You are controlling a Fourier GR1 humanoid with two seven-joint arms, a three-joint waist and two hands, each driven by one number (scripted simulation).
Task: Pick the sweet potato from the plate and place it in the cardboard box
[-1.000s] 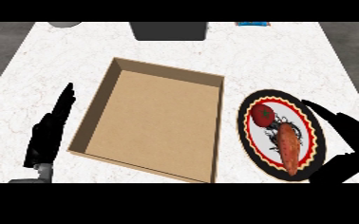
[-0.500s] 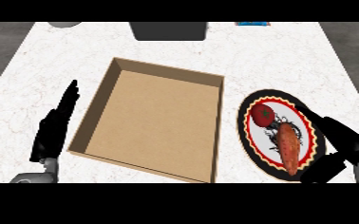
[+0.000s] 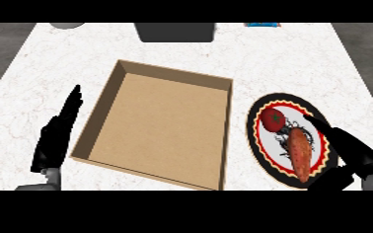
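With fingers spread, the right hand [image 3: 348, 150] is flanking the stiff, tapered orange sweet potato [image 3: 299, 151], likely best grasped mid-body.

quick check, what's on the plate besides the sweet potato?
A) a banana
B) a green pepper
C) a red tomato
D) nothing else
C: a red tomato sits on the plate just above the sweet potato in the head view.

Both hands open: left hand [image 3: 56, 135], right hand [image 3: 348, 150]
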